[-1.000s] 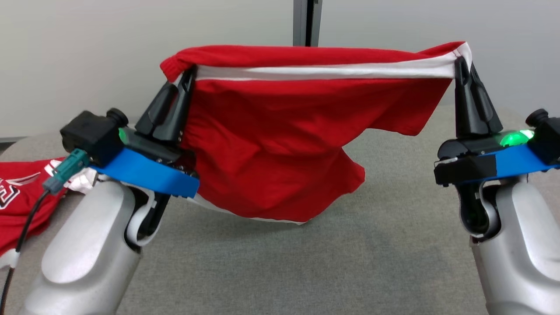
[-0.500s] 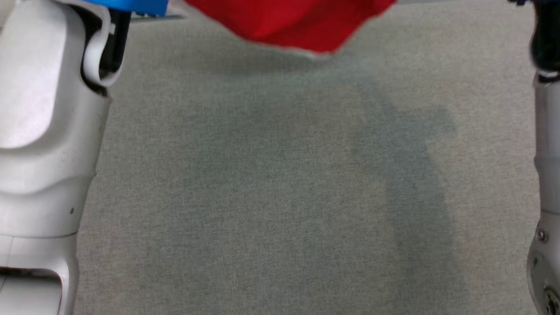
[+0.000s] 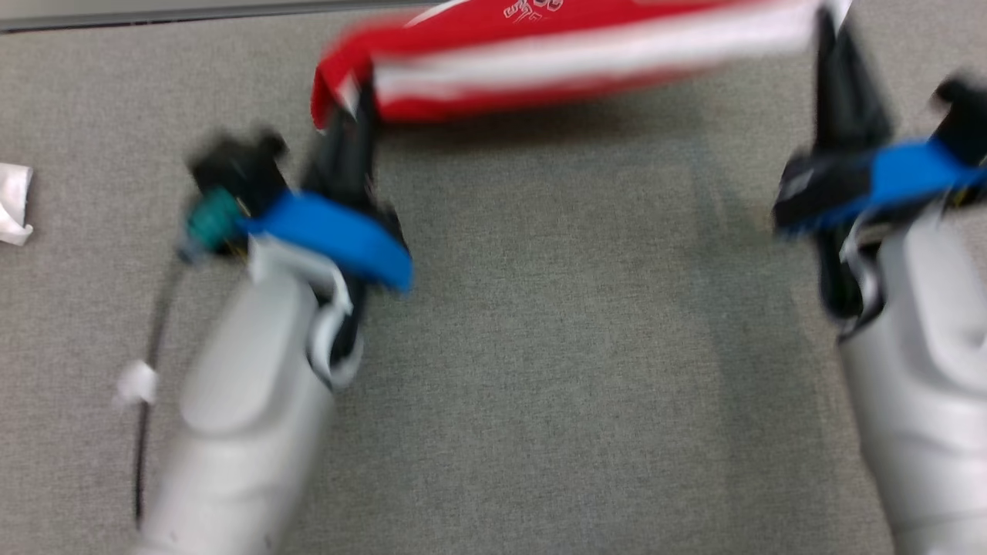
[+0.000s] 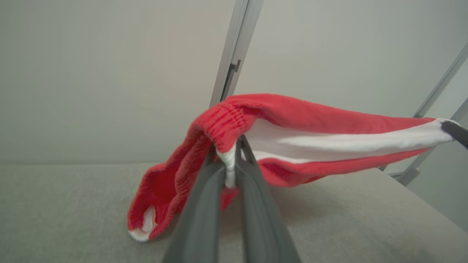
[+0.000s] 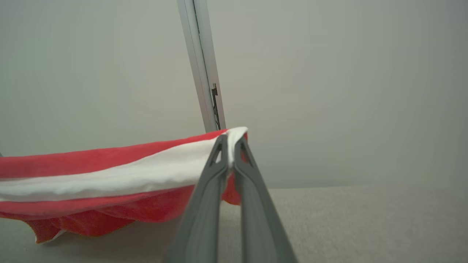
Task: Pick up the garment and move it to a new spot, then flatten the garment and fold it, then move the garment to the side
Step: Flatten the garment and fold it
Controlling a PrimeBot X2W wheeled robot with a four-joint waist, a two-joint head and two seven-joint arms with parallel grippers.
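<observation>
The head camera has tipped down since a second ago, so the red garment now shows as a blurred band along the top of the frame. The left gripper and right gripper each pinch its white-striped edge tightly, stretching it over the grey table. It looks ready to be laid flat.

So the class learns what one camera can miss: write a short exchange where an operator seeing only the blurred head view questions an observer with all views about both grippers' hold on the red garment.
Operator: My head view is smeared. Is the left gripper gripping the garment?
Observer: Yes; the left wrist view shows it shut on the ribbed red cuff.
Operator: And the right gripper?
Observer: The right wrist view shows it shut on the end of the white stripe.
</observation>
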